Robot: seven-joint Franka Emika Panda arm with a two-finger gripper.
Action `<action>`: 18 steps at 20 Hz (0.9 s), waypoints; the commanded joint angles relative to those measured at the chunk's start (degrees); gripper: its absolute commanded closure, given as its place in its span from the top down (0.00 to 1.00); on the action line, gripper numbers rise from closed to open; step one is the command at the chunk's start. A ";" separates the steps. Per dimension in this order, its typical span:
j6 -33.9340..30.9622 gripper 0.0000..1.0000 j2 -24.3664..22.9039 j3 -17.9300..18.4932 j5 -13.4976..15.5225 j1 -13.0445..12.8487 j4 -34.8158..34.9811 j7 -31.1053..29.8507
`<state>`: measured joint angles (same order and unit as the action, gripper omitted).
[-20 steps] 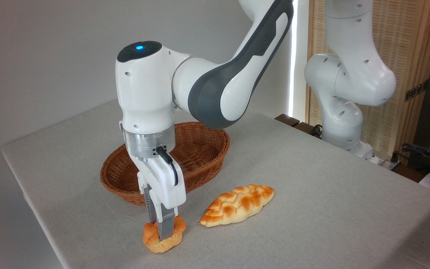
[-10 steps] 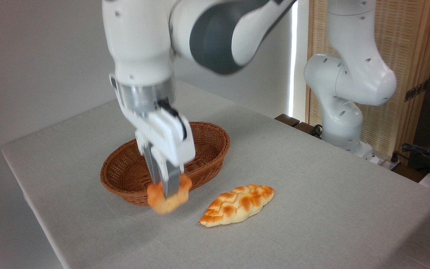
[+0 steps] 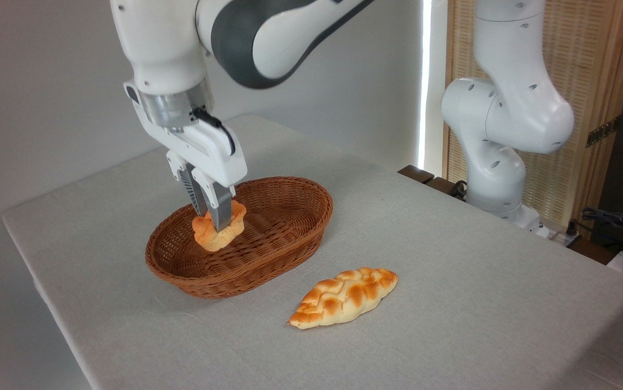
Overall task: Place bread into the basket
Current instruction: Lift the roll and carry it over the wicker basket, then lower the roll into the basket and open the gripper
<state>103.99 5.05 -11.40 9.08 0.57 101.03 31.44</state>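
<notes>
The bread [image 3: 218, 230], a small orange-golden bun with a twisted top, hangs in the air above the inside of the basket [image 3: 268, 246], toward its left half. My gripper [image 3: 212, 221] is shut on the bread, its two grey fingers pinching the bun from above. The basket is an oval brown wicker one standing on the grey tablecloth, with nothing lying in it. I cannot tell whether the bun's underside touches the basket floor.
A longer pale braided loaf [image 3: 345, 297] lies on the cloth in front of and to the right of the basket. The arm's white base [image 3: 498, 157] stands at the table's far right edge. The table edge runs close on the left and front.
My gripper has lifted the bread off the cloth at the front and carried it up, back and left, over the basket rim to above the basket's inside.
</notes>
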 commanded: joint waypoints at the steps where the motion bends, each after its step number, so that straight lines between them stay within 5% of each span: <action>1: 6.03 0.42 0.65 0.50 0.33 -2.41 3.38 -0.07; 5: 8.86 1.00 1.62 0.50 0.33 -2.68 4.18 0.11; 18: 8.86 1.00 1.27 0.41 0.59 -2.59 3.56 0.55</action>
<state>112.03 7.12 -11.43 9.08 -1.74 104.40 31.46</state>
